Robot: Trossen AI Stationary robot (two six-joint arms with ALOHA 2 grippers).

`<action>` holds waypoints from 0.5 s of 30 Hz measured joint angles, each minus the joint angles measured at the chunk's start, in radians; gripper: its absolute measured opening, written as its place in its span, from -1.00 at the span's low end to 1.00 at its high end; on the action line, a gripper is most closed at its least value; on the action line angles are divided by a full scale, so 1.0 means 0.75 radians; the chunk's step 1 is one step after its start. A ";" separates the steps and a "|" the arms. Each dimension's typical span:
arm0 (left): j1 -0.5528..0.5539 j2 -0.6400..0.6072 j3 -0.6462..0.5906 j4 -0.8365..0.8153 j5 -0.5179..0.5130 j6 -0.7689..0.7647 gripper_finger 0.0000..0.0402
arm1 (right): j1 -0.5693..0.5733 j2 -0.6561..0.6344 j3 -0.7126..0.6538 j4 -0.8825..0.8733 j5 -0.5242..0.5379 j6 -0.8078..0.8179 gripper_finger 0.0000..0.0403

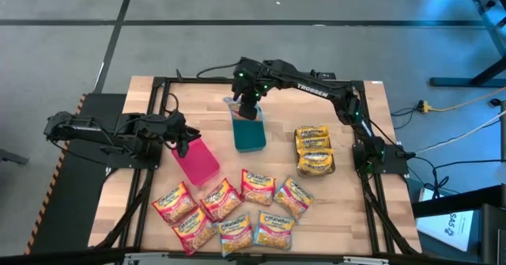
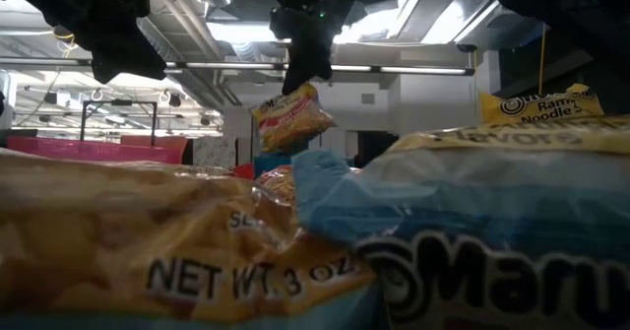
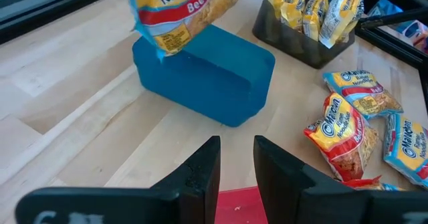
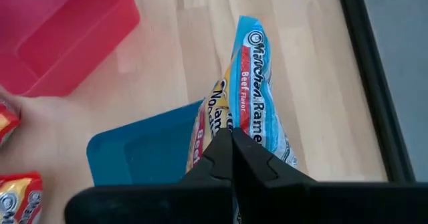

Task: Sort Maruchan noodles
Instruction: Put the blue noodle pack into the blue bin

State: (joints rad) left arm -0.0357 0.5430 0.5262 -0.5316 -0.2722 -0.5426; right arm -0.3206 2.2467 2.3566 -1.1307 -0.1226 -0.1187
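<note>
At the near edge of the pale wooden table (image 1: 348,210), loose square crinkly Maruchan noodle packets (image 1: 229,210) lie scattered, in red, yellow and light-blue wrappers, some overlapping. Just beyond them on the left sits a pink rectangular plastic bin (image 1: 196,159), and the left gripper (image 1: 183,143) hangs over its far left end, fingers (image 3: 200,174) a little apart with nothing between them. To the right, well apart from the pink one, a dark grey bin (image 1: 315,166) holds several yellow-wrapped packets (image 1: 313,148) standing on edge. Farther back, near the table's middle, is a teal-blue rectangular plastic bin (image 1: 250,135). The right gripper (image 1: 250,108) is above its far end, fingers clamped together on the top edge of a light-blue beef-flavour packet (image 4: 253,90), which dangles over that bin, clear of the table.
</note>
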 joint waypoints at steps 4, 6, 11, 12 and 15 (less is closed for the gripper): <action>0.000 0.000 0.000 0.000 0.000 -0.004 -0.58 | 0.000 0.000 -0.002 0.051 0.000 -0.025 -1.00; 0.000 0.000 0.000 0.000 0.000 -0.006 -0.58 | 0.000 0.006 -0.008 0.087 0.000 -0.027 -1.00; -0.001 0.000 0.000 0.001 0.000 -0.007 -0.58 | -0.001 0.021 -0.012 0.071 0.000 -0.028 -1.00; -0.001 0.000 0.000 0.001 0.000 -0.008 -0.58 | -0.001 0.022 -0.012 0.058 0.005 -0.028 -1.00; 0.000 0.000 0.000 0.001 0.000 -0.008 -0.58 | 0.000 0.031 -0.012 0.049 0.050 -0.029 -1.00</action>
State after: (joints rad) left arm -0.0358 0.5428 0.5262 -0.5312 -0.2722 -0.5487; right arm -0.3206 2.2702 2.3478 -1.0939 -0.0848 -0.1402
